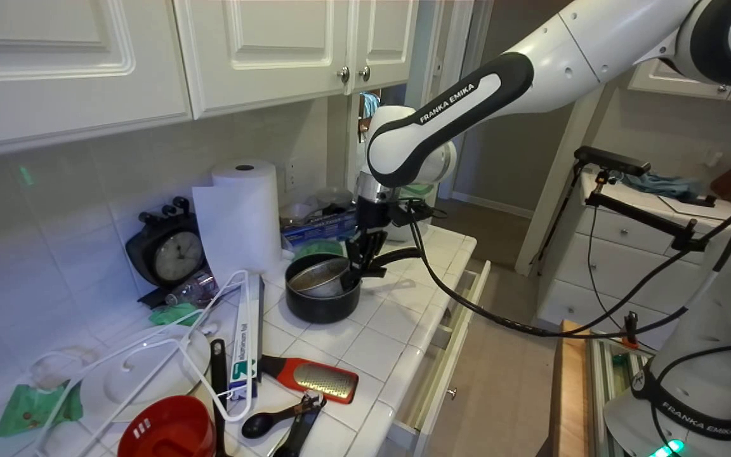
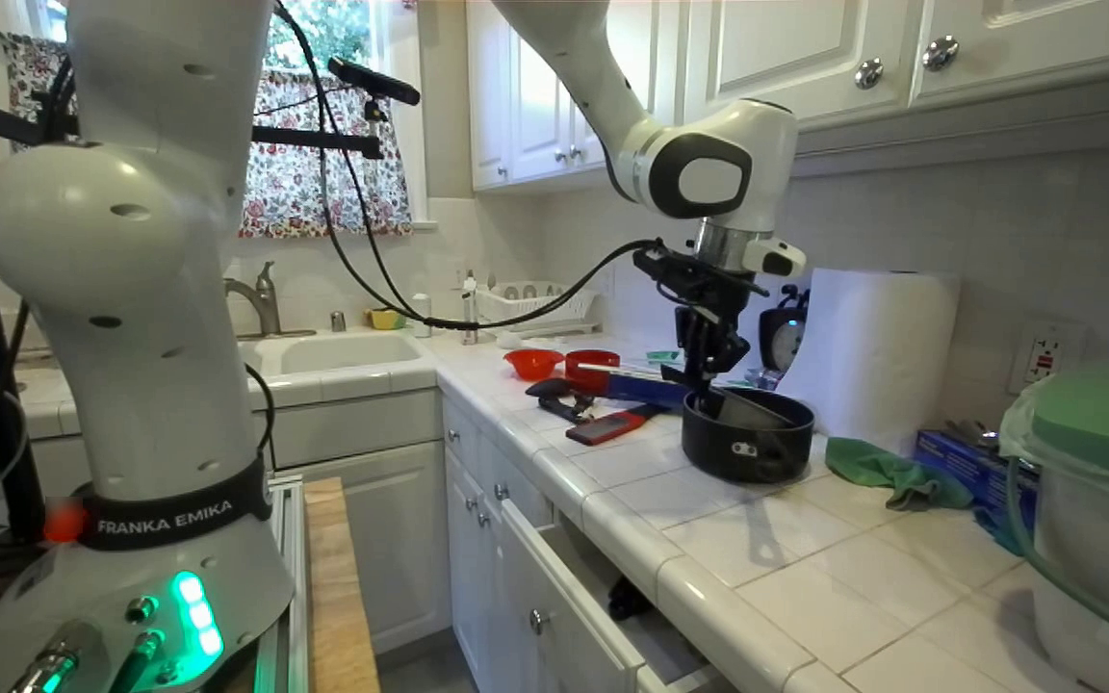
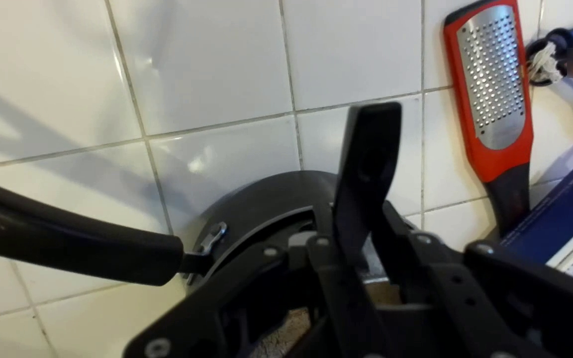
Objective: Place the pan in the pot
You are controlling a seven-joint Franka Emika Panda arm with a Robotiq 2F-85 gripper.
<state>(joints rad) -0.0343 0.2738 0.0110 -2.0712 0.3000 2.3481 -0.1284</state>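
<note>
The pan is tilted inside the pot, the pincer clamped on its dark handle; I'd guess the pan is light but stiff, that handle its surest hold

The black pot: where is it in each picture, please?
In an exterior view: black pot, slightly left of center, above the red grater.
In an exterior view: black pot, right of center, right of the red grater.
In the wrist view: black pot, lower middle, partly hidden; red grater, upper right.
Shared landmark: red grater.
</note>
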